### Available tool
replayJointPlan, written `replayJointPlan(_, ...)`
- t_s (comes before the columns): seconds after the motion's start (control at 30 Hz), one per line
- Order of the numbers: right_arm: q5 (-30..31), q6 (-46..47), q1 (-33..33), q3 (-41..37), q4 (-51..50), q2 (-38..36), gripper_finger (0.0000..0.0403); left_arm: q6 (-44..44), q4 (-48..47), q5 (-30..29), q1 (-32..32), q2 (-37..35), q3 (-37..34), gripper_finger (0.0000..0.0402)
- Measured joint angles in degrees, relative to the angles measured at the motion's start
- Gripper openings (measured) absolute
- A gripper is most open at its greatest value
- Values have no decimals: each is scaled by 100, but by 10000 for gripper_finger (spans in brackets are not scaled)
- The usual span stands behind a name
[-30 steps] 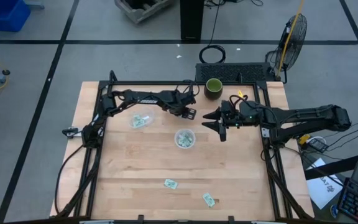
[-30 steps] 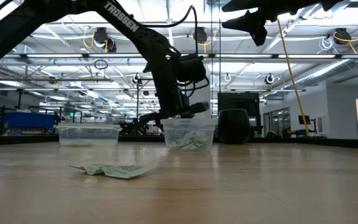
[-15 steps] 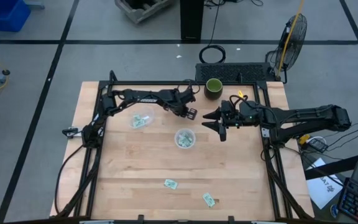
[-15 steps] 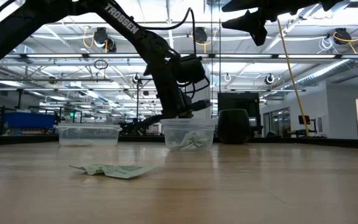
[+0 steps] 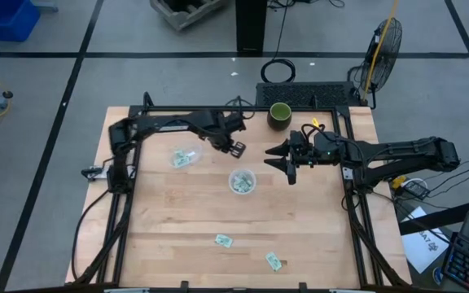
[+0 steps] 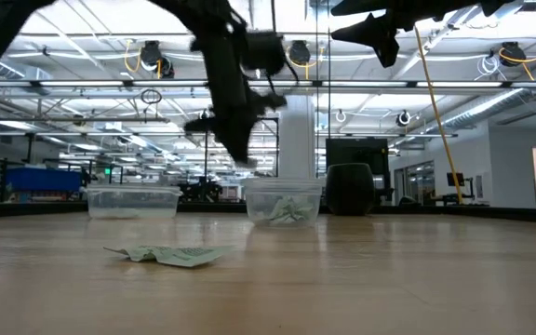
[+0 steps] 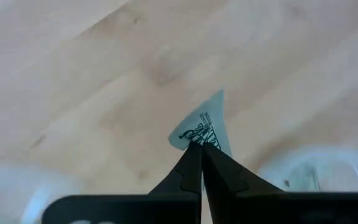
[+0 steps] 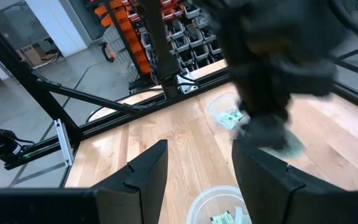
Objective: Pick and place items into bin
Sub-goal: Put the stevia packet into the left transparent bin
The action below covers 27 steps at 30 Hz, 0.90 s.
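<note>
In the left wrist view the packet (image 7: 202,127) shows only partly, its lower end hidden behind the closed fingers (image 7: 199,168). Two clear cups (image 7: 309,174) there are blurred and cut off by the picture's edge. The other arm (image 8: 272,68) is a blur in the right wrist view.

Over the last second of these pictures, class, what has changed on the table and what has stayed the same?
The left gripper closed on a light green packet and rose from beside the middle clear cup, drawing back toward the table's far left. The right gripper held its place above the table, jaws apart and empty. Both clear cups and the two loose packets on the near side did not move.
</note>
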Motion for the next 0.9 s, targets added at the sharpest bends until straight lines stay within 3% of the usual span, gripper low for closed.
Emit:
replayJointPlan(0.27,-10,-116,0,-1,59,0,171,-14,-2099,-319,-207,-733,11,32)
replayJointPlan(0.5,2,-170,0,0,107,0,171,48,-2915,-773,-445,-1202,-625,7)
replayJointPlan(0.73,220,-164,-2,1,110,0,171,-178,-2214,-752,-236,-1716,-2016,40)
replayJointPlan(0.9,271,-130,-2,-1,129,0,171,-272,-1562,-864,-11,-1808,-2575,59)
